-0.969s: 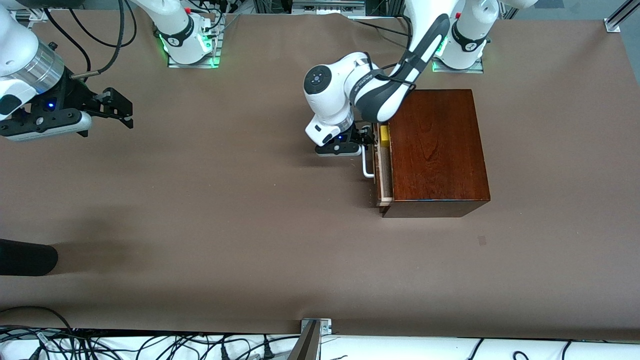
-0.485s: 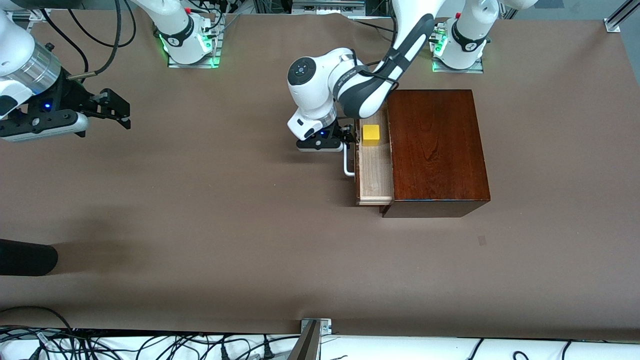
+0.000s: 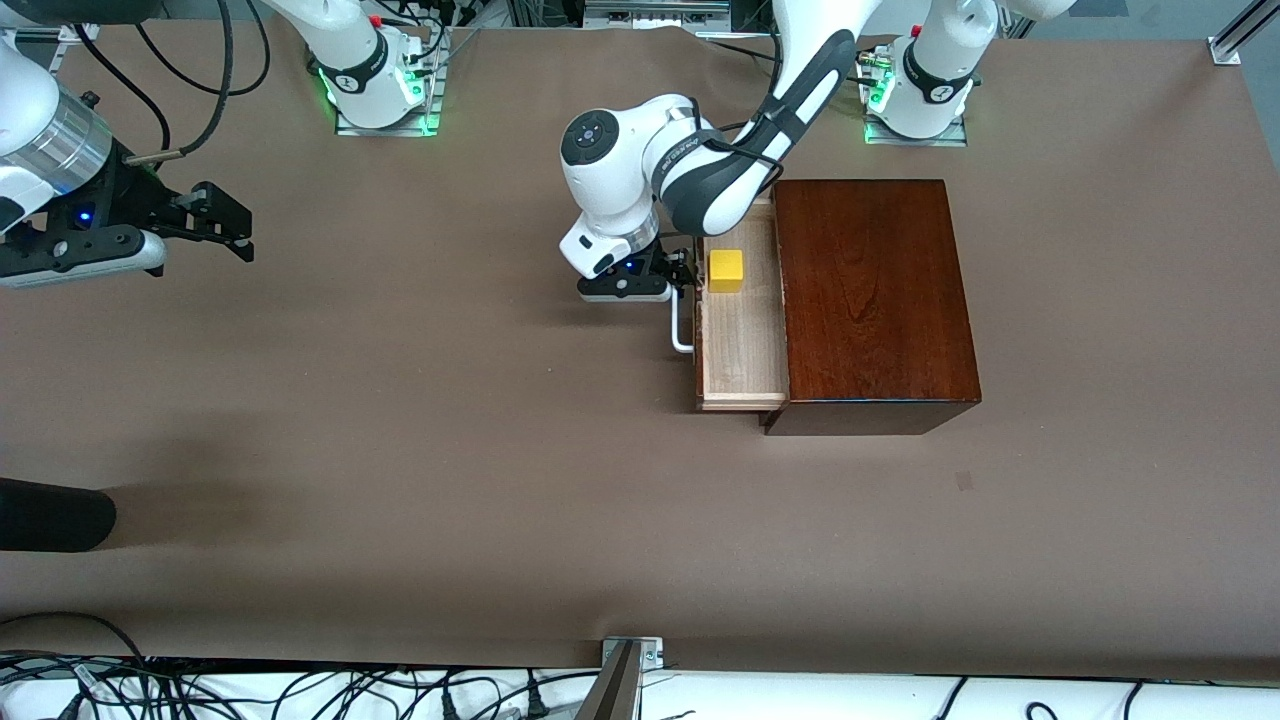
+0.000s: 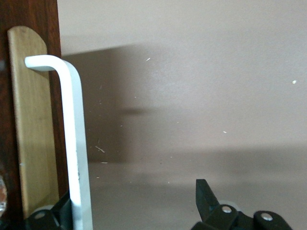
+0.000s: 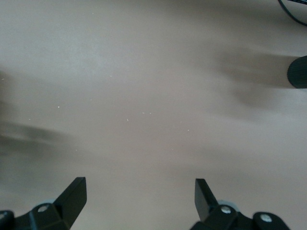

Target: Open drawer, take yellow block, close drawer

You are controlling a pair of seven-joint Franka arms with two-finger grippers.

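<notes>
1. Brown matting covers the table (image 3: pixel 400 450) in the front view. A dark reddish-brown wooden box (image 3: pixel 870 300) sits toward the left arm's end. Its drawer (image 3: pixel 740 340) stands pulled out toward the right arm's end, pale wood inside. The yellow block (image 3: pixel 726 271) rests in the drawer, near the drawer front.
2. Front view: the left gripper (image 3: pixel 682 276) is at the white bar handle (image 3: pixel 679 330), at the handle's end farther from the camera. The right gripper (image 3: pixel 222 222) waits above bare table at the right arm's end.
3. Left wrist view: the jaws stand wide apart, one finger (image 4: pixel 64 211) touching the handle, which lies between them; nothing is clamped.
4. Right wrist view: fingers (image 5: pixel 74 196) spread fully, holding nothing, over bare matting.
</notes>
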